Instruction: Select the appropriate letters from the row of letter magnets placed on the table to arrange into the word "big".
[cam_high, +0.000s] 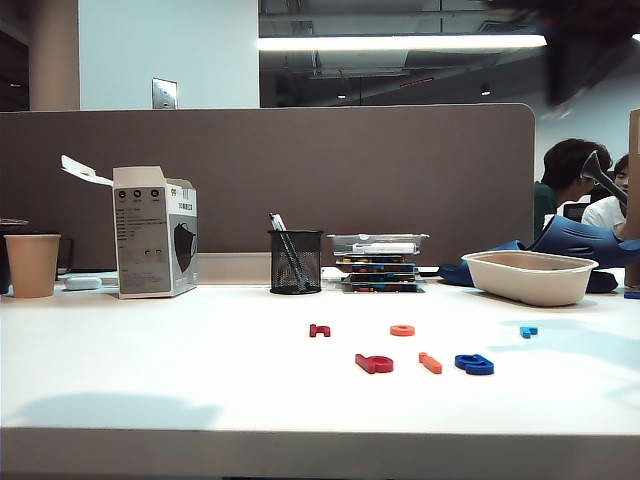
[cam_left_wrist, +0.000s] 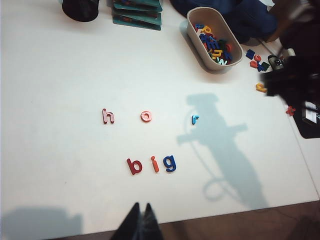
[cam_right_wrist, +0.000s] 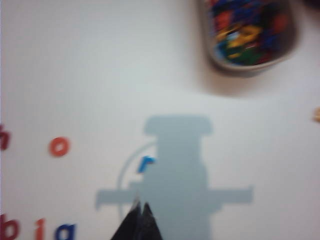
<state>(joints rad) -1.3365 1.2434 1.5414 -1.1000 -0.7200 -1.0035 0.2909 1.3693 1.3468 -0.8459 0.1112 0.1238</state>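
The red "b" (cam_high: 374, 364), orange "i" (cam_high: 430, 363) and blue "g" (cam_high: 474, 364) lie side by side near the front of the white table (cam_high: 150, 360), spelling "big" (cam_left_wrist: 155, 164). Behind them lie a dark red "h" (cam_high: 319, 330), an orange "o" (cam_high: 402, 330) and a light blue "r" (cam_high: 528, 331). My left gripper (cam_left_wrist: 141, 205) is shut and empty over the table's front edge, just in front of the word. My right gripper (cam_right_wrist: 140, 205) is shut and empty, high above the table near the "r" (cam_right_wrist: 146, 163). Its arm (cam_high: 570, 50) is a dark blur at the exterior view's top right.
A beige tub (cam_high: 530, 276) of spare letters stands at the back right, with loose letters (cam_left_wrist: 257, 60) beside it. A black mesh pen cup (cam_high: 296, 262) and stacked trays (cam_high: 378, 262) stand at the back middle. A white carton (cam_high: 153, 232) and paper cup (cam_high: 32, 264) stand back left.
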